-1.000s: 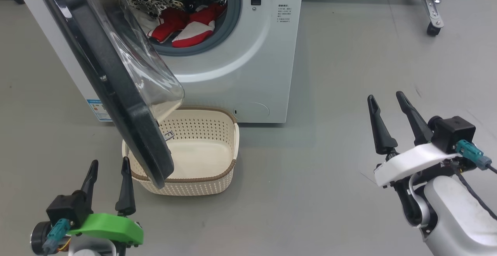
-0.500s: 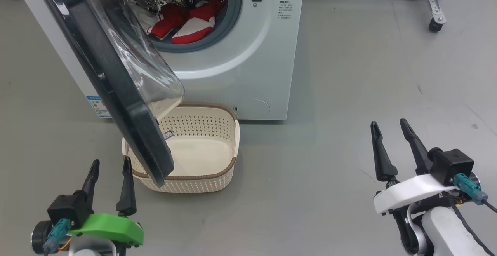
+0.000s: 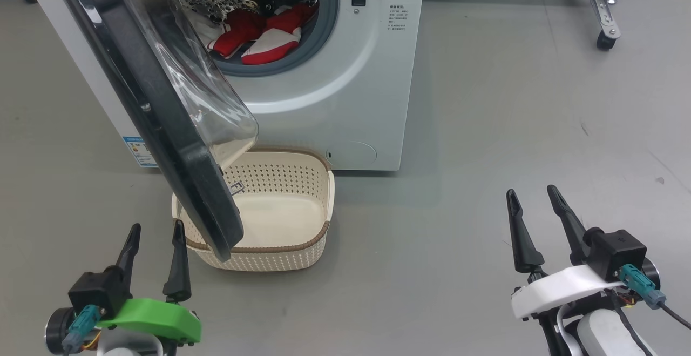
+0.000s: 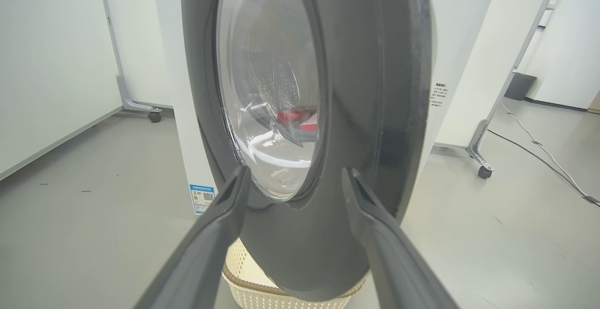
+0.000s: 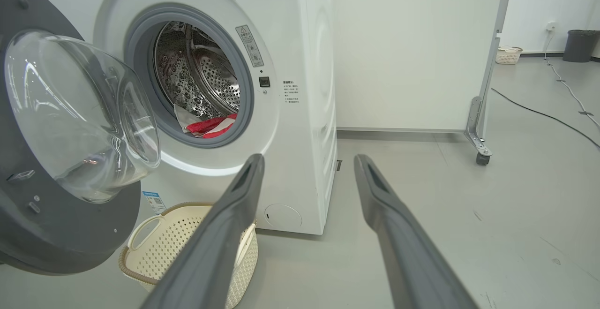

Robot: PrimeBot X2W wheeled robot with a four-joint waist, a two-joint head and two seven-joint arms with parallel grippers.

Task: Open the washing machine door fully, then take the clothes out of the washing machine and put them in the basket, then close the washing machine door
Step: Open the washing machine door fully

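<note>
Nearest the robot on the left, the left claw (image 3: 156,225) hovers over the grey floor (image 3: 459,156), its two dark fingers spread with nothing between them, pointing at the black outer face of the washing machine door (image 3: 162,113). Off to the right, well apart from everything, the right claw (image 3: 530,190) is also spread and empty. Just beyond the left claw, the basket (image 3: 270,259) sits on the floor, its pale bottom bare. The door hangs partly open, its lower edge over the basket's left side and its glass bowl facing the drum. Behind the basket stands the washing machine (image 3: 345,91). The clothes (image 3: 259,37), red and white, lie low at the drum's front, just inside the grey seal. Far right stands a wheeled frame leg (image 3: 604,21).
</note>
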